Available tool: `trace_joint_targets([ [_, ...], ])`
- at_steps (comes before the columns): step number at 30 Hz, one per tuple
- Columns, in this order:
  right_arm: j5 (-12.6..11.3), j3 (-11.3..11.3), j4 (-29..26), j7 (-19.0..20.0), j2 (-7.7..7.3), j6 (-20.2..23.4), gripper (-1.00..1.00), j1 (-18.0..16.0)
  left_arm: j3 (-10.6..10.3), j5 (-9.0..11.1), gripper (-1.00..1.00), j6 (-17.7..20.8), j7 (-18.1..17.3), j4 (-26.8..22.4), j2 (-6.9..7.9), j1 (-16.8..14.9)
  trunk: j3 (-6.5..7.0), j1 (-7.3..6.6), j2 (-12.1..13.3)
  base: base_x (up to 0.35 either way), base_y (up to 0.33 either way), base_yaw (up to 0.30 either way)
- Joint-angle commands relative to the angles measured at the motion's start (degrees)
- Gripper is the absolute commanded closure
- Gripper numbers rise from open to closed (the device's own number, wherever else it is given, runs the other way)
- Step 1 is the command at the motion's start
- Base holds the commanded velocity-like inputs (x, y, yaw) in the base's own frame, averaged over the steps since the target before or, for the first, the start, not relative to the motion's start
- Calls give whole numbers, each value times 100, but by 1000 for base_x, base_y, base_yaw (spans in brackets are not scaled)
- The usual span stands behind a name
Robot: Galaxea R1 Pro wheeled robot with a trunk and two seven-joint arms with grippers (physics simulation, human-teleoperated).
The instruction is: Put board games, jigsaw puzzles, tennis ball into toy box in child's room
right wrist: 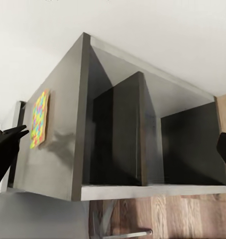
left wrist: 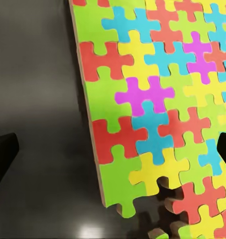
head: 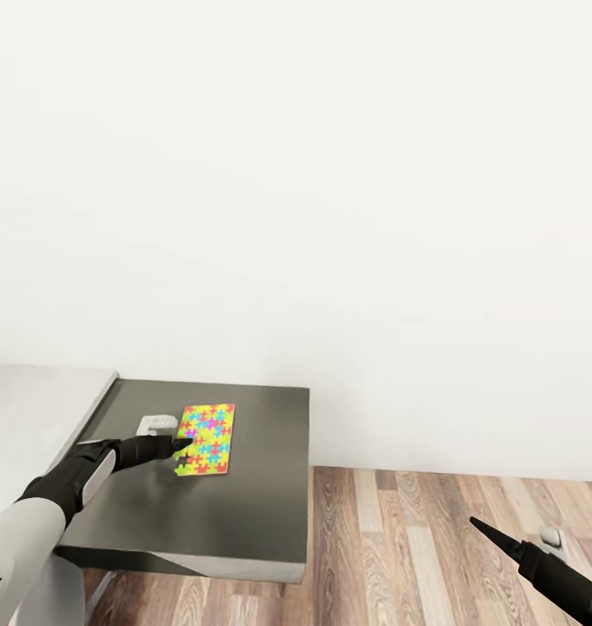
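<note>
Puzzle (head: pixel 206 439) lies flat on the dark bench (head: pixel 261 487), near its wall-side edge, with the left fingers (head: pixel 184 452) spread at its near corner, low enough to slip one under and one over the thin box. Right fingers (head: pixel 487 528) hang idle over the floor (head: pixel 400 539); they are parted.

Looks like I'm in a home room: wood-plank floor (head: pixel 435 539), plain white wall (head: pixel 330 174), dark-grey cabinet (head: pixel 243 487) with a jigsaw puzzle (head: pixel 207 439) on top.
</note>
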Motion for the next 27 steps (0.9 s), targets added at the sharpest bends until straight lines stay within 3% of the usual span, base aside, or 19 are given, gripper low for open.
trace_joint_targets([
  [1,-31,-2,-1,5,-1,45,-100,-3,-29,57,-100,53,7,-7,6,-3,-10,5,-10,212,78,0],
  [27,-31,-11,-1,31,-1,45,-100,-3,-54,50,-100,63,7,-7,4,-3,-10,5,-10,37,11,0],
])
